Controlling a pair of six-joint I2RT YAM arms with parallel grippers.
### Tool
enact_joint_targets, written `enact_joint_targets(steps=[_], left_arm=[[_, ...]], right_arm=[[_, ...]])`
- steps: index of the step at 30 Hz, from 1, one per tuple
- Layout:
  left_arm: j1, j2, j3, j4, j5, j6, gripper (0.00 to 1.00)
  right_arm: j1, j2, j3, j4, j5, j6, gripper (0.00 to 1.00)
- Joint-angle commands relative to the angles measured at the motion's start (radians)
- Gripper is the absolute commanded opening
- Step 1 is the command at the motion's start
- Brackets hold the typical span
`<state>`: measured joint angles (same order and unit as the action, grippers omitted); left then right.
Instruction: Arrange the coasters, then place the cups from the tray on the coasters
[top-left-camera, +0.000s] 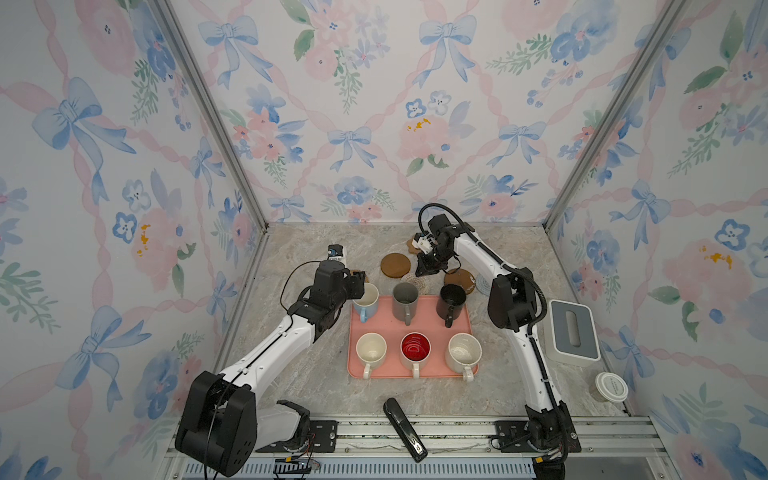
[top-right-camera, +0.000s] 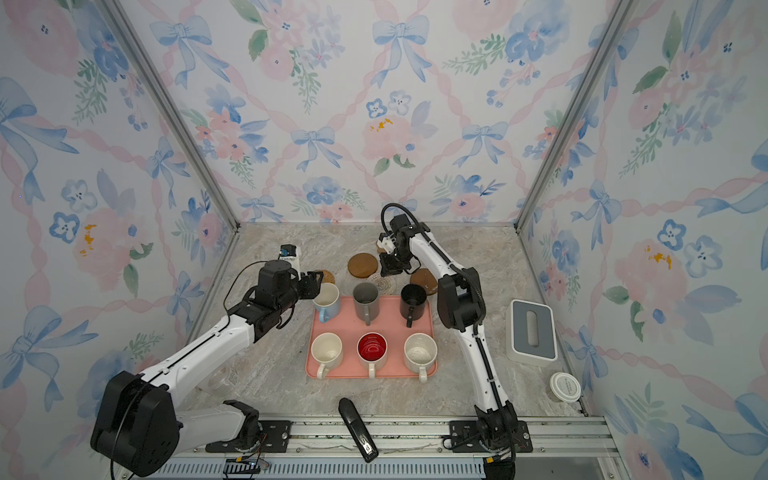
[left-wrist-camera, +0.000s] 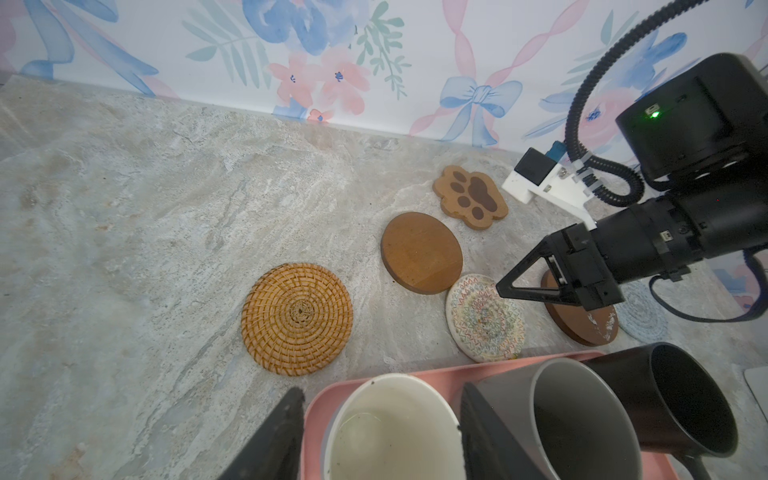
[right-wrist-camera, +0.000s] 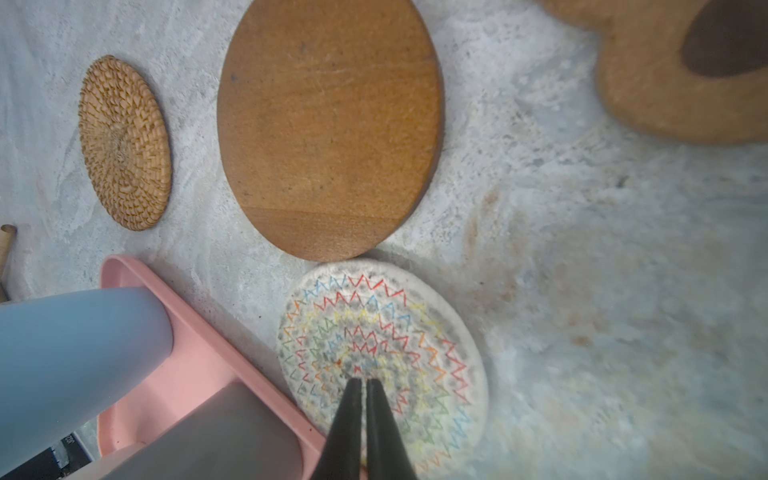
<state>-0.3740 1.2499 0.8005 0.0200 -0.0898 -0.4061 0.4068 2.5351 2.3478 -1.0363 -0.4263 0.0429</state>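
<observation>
Just beyond the far rim of the tray (right-wrist-camera: 199, 345), the right end effector (right-wrist-camera: 360, 380), shut and empty, points at the cream crochet coaster (right-wrist-camera: 386, 328), seemingly to slide it into line, while the left end effector (left-wrist-camera: 380, 409), half open, straddles the light blue mug (top-left-camera: 365, 302).

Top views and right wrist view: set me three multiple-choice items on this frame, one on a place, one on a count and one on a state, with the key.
1. Where does the cream crochet coaster lie relative to the salmon-pink tray?
A. On it
B. On the table, just outside its rim
C. Beneath it

2. How many mugs stand on the tray?
A. Four
B. Five
C. Six

3. How do the right gripper's jaws stand?
A. Wide open
B. Shut
C. Closed on a mug handle

1 B: it lies flat on the marble by the rim.
2 C: two rows of three.
3 B: the tips are together over the coaster.
</observation>
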Motion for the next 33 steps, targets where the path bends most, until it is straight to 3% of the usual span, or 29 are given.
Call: enact_joint_targets(steps=[1,15,33], left_arm=[[-0.005,0.000,0.002,0.012,0.000,-0.013,0.56],[-0.005,-0.014,-0.007,0.012,-0.008,-0.008,0.56],[-0.006,-0.017,-0.012,0.012,-0.010,-0.009,0.56]], right_arm=[[-0.003,0.052,0.042,-0.099,0.006,-0.026,0.09],[-0.044,0.109,0.074,-0.126,0.047,-0.003,0.09],[-0.113,0.061,-0.020,-0.090,0.101,0.022,0.06]])
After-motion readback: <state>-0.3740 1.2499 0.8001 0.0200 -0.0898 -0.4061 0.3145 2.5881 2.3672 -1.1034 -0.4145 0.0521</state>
